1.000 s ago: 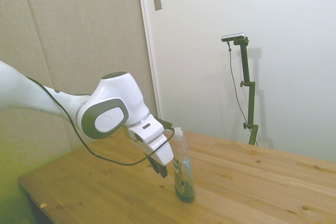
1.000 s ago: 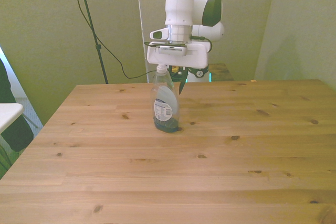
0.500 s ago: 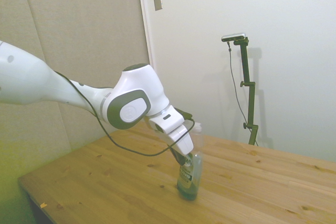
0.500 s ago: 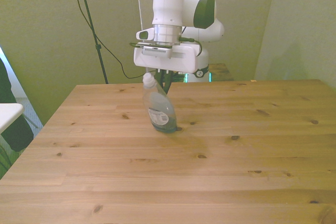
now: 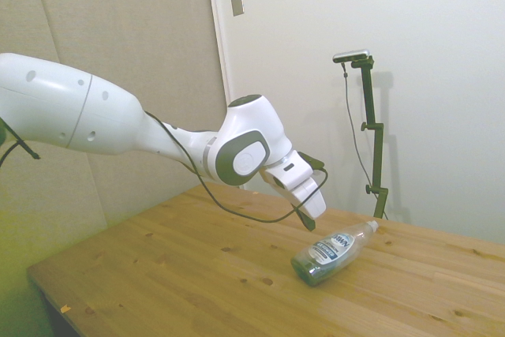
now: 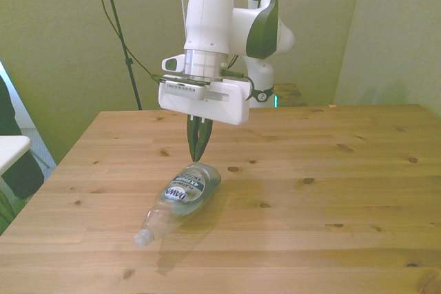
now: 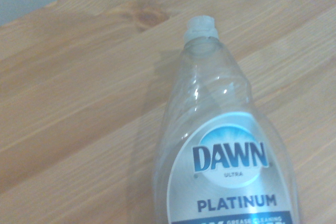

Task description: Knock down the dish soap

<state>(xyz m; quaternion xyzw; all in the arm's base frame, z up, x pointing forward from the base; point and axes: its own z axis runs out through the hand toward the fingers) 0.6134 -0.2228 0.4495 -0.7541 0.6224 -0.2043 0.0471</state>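
I am looking at the dish soap [image 6: 180, 195], and it is lying flat on its side on the wooden table [image 6: 331, 170]. The job looks done to me.

The bottle is lying just below and in front of the gripper [image 6: 196, 151]. Its fat bottom end is sitting right under the fingertips, so close that I cannot tell if they are touching it. Its long line is running away from the gripper, with the white cap [image 6: 143, 238] pointing toward the near edge and a bit toward the front view's left. In the wrist view I am seeing the bottle's [image 7: 226, 150] label facing up and the cap [image 7: 200, 27] at the far end. The green liquid is pooling at the fat end.

The two dark fingers are hanging close together, almost shut, and holding nothing. The arm is reaching far out over the table in the side view, with the gripper [image 5: 310, 222] tilting down beside the bottle [image 5: 331, 251].

I think any next move is just lifting up and away, without bumping the bottle.
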